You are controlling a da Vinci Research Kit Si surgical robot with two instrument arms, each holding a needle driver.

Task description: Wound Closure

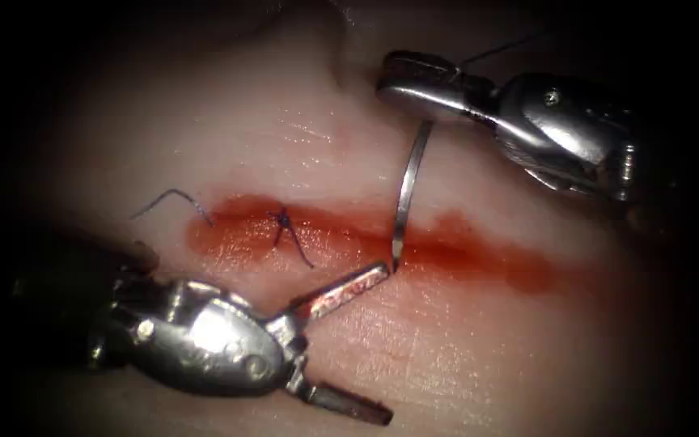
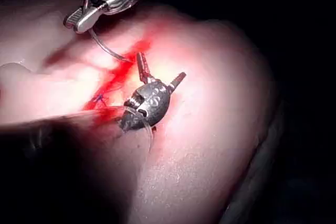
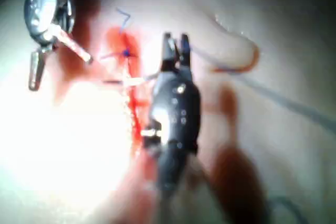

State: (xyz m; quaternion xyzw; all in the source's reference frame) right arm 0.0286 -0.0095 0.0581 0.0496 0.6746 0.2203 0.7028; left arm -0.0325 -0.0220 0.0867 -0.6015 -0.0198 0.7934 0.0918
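The cut (image 1: 479,255) runs across the tissue (image 1: 414,356), wet with red fluid. My right tool (image 1: 391,78) is beyond the cut, jaws shut on the curved needle (image 1: 406,190) near its tail. The needle arcs down across the cut, and its tip is just past the red line; I cannot tell how deep it sits. Thread (image 1: 499,48) leaves the right jaws towards the back. My left tool (image 1: 387,344) is on the near side with jaws wide open and holding nothing. Its upper jaw tip is just left of the needle tip. The left wrist view has the left tool (image 2: 161,65) below the right tool (image 2: 72,22).
A finished stitch of blue thread with its knot (image 1: 284,218) crosses the cut to the left of the needle. One cut tail (image 1: 170,197) lies on the tissue further left. In the right wrist view the right tool (image 3: 176,39) is beside the knot (image 3: 126,52).
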